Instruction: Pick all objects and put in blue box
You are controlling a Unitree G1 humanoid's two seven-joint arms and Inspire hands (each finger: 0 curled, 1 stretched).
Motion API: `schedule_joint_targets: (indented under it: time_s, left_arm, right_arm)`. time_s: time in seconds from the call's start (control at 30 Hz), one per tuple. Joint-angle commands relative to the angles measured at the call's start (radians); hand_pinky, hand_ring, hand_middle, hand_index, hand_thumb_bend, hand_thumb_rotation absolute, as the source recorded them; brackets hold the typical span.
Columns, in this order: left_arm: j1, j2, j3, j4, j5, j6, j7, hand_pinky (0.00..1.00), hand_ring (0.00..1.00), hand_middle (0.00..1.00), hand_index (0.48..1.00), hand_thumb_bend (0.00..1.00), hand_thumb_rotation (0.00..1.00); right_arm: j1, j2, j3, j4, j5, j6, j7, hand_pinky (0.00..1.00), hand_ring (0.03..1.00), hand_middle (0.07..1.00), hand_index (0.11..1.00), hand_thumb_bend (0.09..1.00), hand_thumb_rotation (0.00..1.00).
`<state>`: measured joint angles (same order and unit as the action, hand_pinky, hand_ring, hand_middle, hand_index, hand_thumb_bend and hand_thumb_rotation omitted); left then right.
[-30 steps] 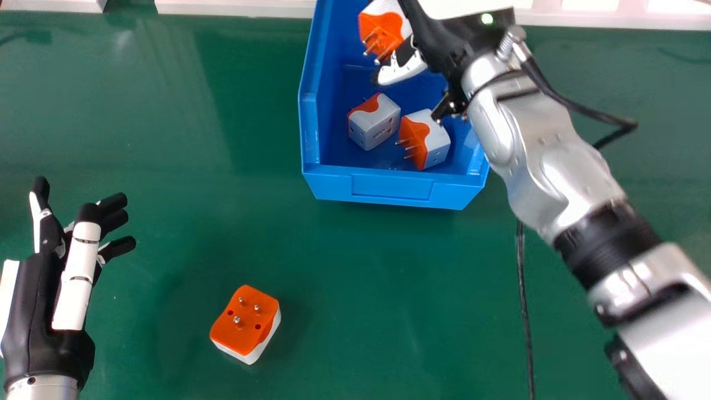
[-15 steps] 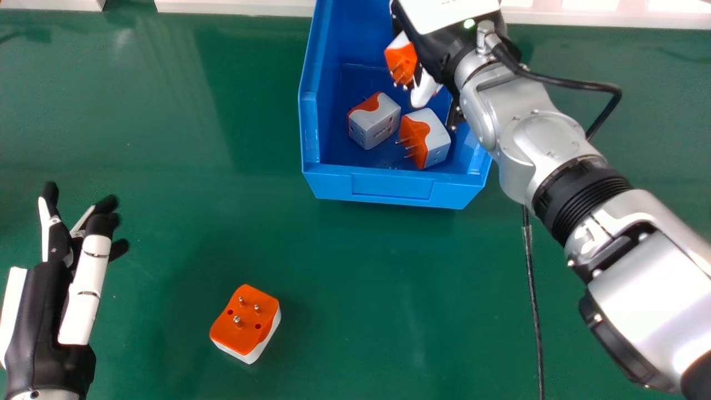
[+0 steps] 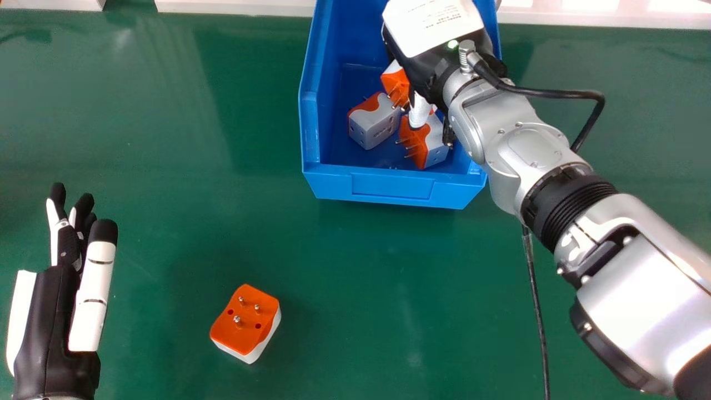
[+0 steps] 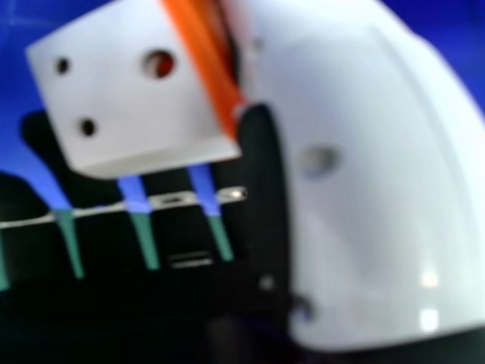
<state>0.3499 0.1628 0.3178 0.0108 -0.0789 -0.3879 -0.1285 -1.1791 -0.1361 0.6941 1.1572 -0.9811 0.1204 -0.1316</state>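
1. Head view, the near-left table: we see one plug adapter (image 3: 244, 325) lying on the green tabletop (image 3: 166, 139), pins up, well apart from the blue box (image 3: 389, 188). Our left hand (image 3: 50, 322) rests idle at the left, fingers extended.

2. Head view, the far side: our right hand (image 3: 420, 111) is inside the box, gripping an orange-and-white adapter (image 3: 395, 83) above two more, the left one (image 3: 373, 121) and the right one (image 3: 436, 141). We judge that release comes next, then the adapter on the table.

3. Right hand view: our thumb (image 4: 364, 189) presses beside the held adapter, its socket holes facing us, the fingers on the other side. We expect a light, stiff plastic body, smooth enough to slide; opposite side walls look the best hold, clear of the metal pins, which could snag or bend.

4. Head view, the setting: the tabletop is smooth, with a soft sheen. A black cable (image 3: 536, 305) crosses it at the right, and white panels (image 3: 233, 6) line the far edge.
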Motion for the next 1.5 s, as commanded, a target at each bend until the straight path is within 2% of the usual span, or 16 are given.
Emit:
schedule_joint_targets:
  time_s: [0.0, 0.17, 0.27, 0.33, 0.37, 0.4, 0.47, 0.57, 0.63, 0.77, 0.87, 0.9, 0.93, 1.13, 1.43, 1.47]
  left_arm:
    - [0.008, -0.001, -0.005, -0.029, -0.001, -0.015, 0.005, 1.00, 1.00, 1.00, 1.000, 0.55, 0.96]
    - [0.011, -0.009, -0.011, -0.043, -0.021, 0.003, 0.002, 1.00, 1.00, 1.00, 1.000, 0.59, 0.93]
    - [0.015, -0.011, -0.013, -0.053, -0.016, 0.012, 0.009, 1.00, 1.00, 1.00, 1.000, 0.57, 0.94]
    - [0.016, -0.012, -0.014, -0.058, -0.014, 0.015, 0.010, 1.00, 1.00, 1.00, 1.000, 0.57, 0.93]
    - [0.016, -0.012, -0.014, -0.057, -0.006, 0.013, 0.015, 1.00, 1.00, 1.00, 1.000, 0.58, 0.93]
    - [0.015, -0.013, -0.014, -0.056, 0.000, 0.011, 0.018, 1.00, 1.00, 1.00, 1.000, 0.60, 0.93]
    - [0.014, -0.017, -0.014, -0.059, -0.005, 0.021, 0.022, 1.00, 1.00, 1.00, 1.000, 0.61, 0.93]
    - [0.010, -0.016, -0.017, -0.058, -0.005, 0.024, 0.025, 1.00, 1.00, 1.00, 1.000, 0.63, 0.92]
    - [0.006, -0.016, -0.017, -0.059, -0.024, 0.038, 0.018, 1.00, 1.00, 1.00, 1.000, 0.63, 0.91]
    - [-0.007, -0.014, -0.016, -0.047, -0.014, 0.038, 0.027, 1.00, 1.00, 1.00, 1.000, 0.64, 0.92]
    - [-0.014, -0.013, -0.017, -0.046, 0.000, 0.041, 0.034, 1.00, 1.00, 1.00, 1.000, 0.63, 0.93]
    - [-0.015, -0.014, -0.018, -0.050, -0.010, 0.051, 0.029, 1.00, 1.00, 1.00, 1.000, 0.63, 0.93]
    - [-0.014, -0.013, -0.019, -0.054, -0.004, 0.059, 0.032, 1.00, 1.00, 1.00, 1.000, 0.62, 0.92]
    - [-0.028, -0.010, -0.016, -0.034, -0.009, 0.048, 0.026, 1.00, 1.00, 1.00, 1.000, 0.63, 0.92]
    - [-0.035, -0.006, -0.015, -0.032, 0.000, 0.060, 0.031, 1.00, 1.00, 1.00, 1.000, 0.64, 0.93]
    - [-0.036, -0.009, -0.013, -0.031, -0.014, 0.060, 0.025, 1.00, 1.00, 1.00, 1.000, 0.63, 0.92]
  right_arm:
    - [-0.065, 0.002, 0.004, -0.016, 0.001, 0.002, -0.009, 0.11, 0.401, 0.499, 0.481, 0.517, 0.00]
    - [-0.065, 0.007, 0.015, -0.015, -0.001, -0.013, -0.050, 0.10, 0.406, 0.500, 0.479, 0.517, 0.00]
    - [-0.063, 0.031, 0.008, -0.004, 0.005, 0.033, -0.077, 0.10, 0.432, 0.433, 0.504, 0.514, 0.00]
    - [-0.061, 0.032, 0.017, -0.002, -0.003, 0.045, -0.089, 0.18, 0.374, 0.453, 0.516, 0.511, 0.00]
    - [-0.060, 0.032, 0.017, -0.006, -0.002, 0.054, -0.081, 0.28, 0.429, 0.510, 0.507, 0.507, 0.06]
    - [-0.060, 0.032, 0.016, -0.009, 0.001, 0.059, -0.073, 0.43, 0.558, 0.630, 0.606, 0.546, 0.30]
    - [-0.053, 0.028, 0.003, -0.022, 0.016, 0.059, -0.066, 0.59, 0.712, 0.770, 0.726, 0.586, 0.49]
    - [-0.041, 0.013, 0.007, -0.040, 0.018, 0.048, -0.074, 0.77, 0.898, 0.949, 0.897, 0.608, 0.63]
    - [-0.034, 0.010, 0.006, -0.049, 0.020, 0.050, -0.084, 0.83, 0.951, 0.986, 0.947, 0.606, 0.65]
    - [-0.031, 0.004, 0.019, -0.059, 0.010, 0.056, -0.090, 0.93, 0.997, 1.000, 0.994, 0.588, 0.70]
    - [-0.031, 0.004, 0.014, -0.061, 0.019, 0.062, -0.088, 0.97, 1.000, 1.000, 1.000, 0.565, 0.75]
    - [-0.029, 0.004, 0.010, -0.065, 0.023, 0.064, -0.091, 0.97, 1.000, 1.000, 1.000, 0.554, 0.75]
    - [-0.026, 0.003, 0.004, -0.072, 0.029, 0.066, -0.093, 0.97, 1.000, 1.000, 1.000, 0.544, 0.75]
    - [0.027, -0.009, -0.036, -0.181, 0.059, 0.094, -0.109, 0.95, 1.000, 1.000, 1.000, 0.468, 0.71]
    - [0.400, -0.149, -0.111, -0.828, 0.020, 0.136, -0.139, 0.93, 1.000, 1.000, 1.000, 0.343, 0.71]
    - [0.454, -0.164, -0.120, -0.904, 0.012, 0.133, -0.148, 0.91, 1.000, 1.000, 1.000, 0.343, 0.72]
